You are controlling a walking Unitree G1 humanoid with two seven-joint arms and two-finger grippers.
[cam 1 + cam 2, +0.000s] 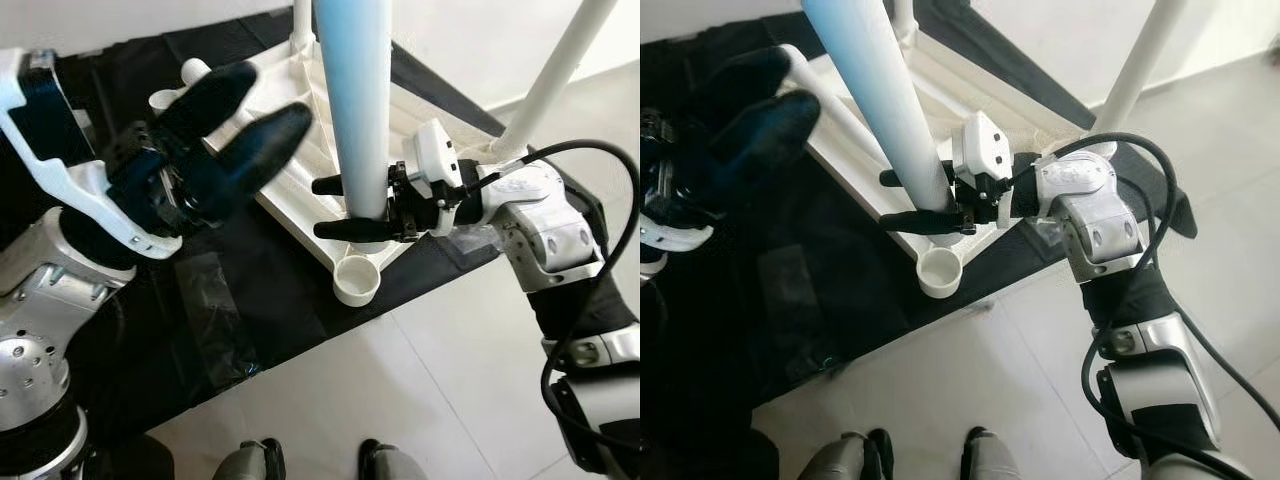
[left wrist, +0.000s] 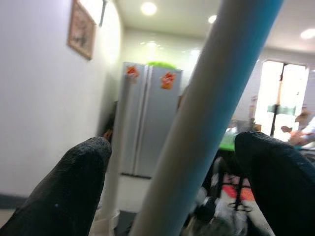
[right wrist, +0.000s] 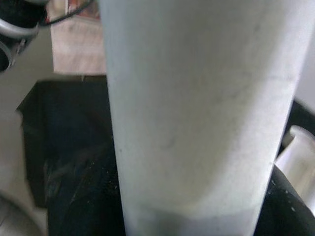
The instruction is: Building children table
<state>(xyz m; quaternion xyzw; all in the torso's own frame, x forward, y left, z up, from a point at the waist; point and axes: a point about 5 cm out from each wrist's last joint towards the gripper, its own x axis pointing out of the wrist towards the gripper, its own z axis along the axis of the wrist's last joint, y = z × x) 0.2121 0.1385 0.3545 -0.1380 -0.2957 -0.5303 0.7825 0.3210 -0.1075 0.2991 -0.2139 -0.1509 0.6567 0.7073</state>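
Right gripper [image 1: 352, 208] fingers clamp the upright pale-blue table leg [image 1: 355, 100] just above the white tabletop [image 1: 300, 175] lying on black sheet [image 1: 250, 290]; left gripper [image 1: 255, 125] fingers wide, beside leg.

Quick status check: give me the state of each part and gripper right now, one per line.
Right gripper: shut on the pale blue table leg, low down.
Pale blue table leg: upright, held above the tabletop.
Left gripper: open, raised beside the leg, holding nothing.
White tabletop: upside down on the black mat.
Corner socket: empty.
Far white legs: already fitted, standing up.
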